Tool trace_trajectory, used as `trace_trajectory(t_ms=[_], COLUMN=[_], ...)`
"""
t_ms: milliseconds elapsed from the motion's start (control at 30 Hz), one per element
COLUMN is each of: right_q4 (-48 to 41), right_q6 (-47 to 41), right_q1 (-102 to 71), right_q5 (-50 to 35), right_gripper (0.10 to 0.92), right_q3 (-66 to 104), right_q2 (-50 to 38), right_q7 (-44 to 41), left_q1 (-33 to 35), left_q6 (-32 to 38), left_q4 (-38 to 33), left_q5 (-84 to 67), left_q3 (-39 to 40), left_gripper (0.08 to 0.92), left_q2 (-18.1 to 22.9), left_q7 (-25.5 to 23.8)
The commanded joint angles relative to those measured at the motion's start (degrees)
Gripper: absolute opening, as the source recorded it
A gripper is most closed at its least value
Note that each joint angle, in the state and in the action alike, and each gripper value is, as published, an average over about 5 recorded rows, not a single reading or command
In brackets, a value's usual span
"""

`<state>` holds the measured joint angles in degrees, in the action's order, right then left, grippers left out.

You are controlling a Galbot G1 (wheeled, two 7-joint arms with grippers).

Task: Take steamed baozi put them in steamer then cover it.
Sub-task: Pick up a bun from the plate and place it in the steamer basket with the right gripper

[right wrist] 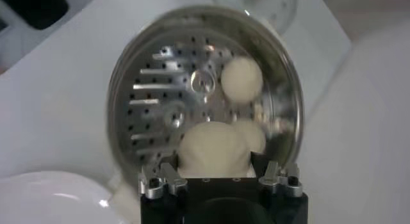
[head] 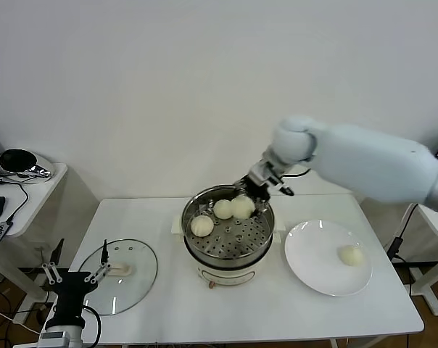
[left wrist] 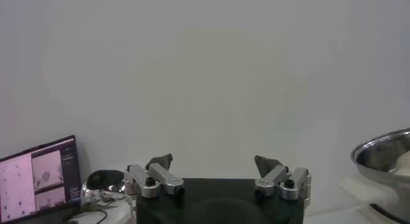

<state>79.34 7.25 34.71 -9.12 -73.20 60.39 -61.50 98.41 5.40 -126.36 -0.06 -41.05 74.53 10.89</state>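
Observation:
The steamer (head: 227,245) (right wrist: 147,97) stands mid-table, uncovered, with its perforated tray showing. Two steamed baozi lie in it: one at the left (head: 201,225) (right wrist: 240,78) and one at the back (head: 223,209). My right gripper (head: 254,190) (right wrist: 218,164) reaches down over the back rim, shut on a third baozi (head: 242,206) (right wrist: 214,148), which is held above the tray between the fingers. Another baozi (head: 351,254) lies on the white plate (head: 317,272). The cover (head: 135,279) (right wrist: 282,4) lies flat at the table's left. My left gripper (head: 74,274) (left wrist: 214,161) is parked open at the table's front left edge.
A side table (head: 38,190) with a dark round object (head: 17,161) and cables stands at the left. A laptop screen (left wrist: 38,177) shows in the left wrist view. The steamer's rim (left wrist: 384,152) is to that gripper's side.

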Motion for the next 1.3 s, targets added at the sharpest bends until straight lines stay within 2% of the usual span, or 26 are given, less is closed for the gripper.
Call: trace_trajectory(t_ms=[33,433,867,1067,1200,1300], right_q4=[-1.28,-0.03,1.34,3.00,4.29,6.07], right_q6=[8.95,13.37,14.72,13.93,11.10,5.70], right_q1=[-1.41,-3.64,-4.03,-2.44,0.04,3.21], right_q5=[6.21,12.69,12.39,9.68,7.67,4.77], right_gripper=[0.695,0.697,0.705,0.803,0.821,0.823], right_q3=[-4.47,-5.76,-6.18,-5.62,-4.36,-4.05], right_q2=[9.97,9.03,7.45,6.35,3.54,-0.93], right_q7=[1.56,0.85,0.23,1.34,0.39,-1.96], left_q1=[-0.09,-0.29,-0.33,-0.46,-0.62,-0.64], left_q6=[-0.02,0.05,0.02,-0.07,-0.27,-0.36], left_q4=[0.07,0.54,0.57,0.52,0.19,0.05], left_q5=[-0.05,-0.49,-0.33,-0.34,-0.56,-0.68], left_q3=[-0.11,-0.10,0.37,0.44,0.03,-0.20], left_gripper=[0.823,0.823,0.823,0.823,0.823,0.823], left_q2=[0.09,0.04,0.34,0.15,-0.24,-0.54], left_q7=[0.04,0.11,0.07,0.04,-0.06,-0.13])
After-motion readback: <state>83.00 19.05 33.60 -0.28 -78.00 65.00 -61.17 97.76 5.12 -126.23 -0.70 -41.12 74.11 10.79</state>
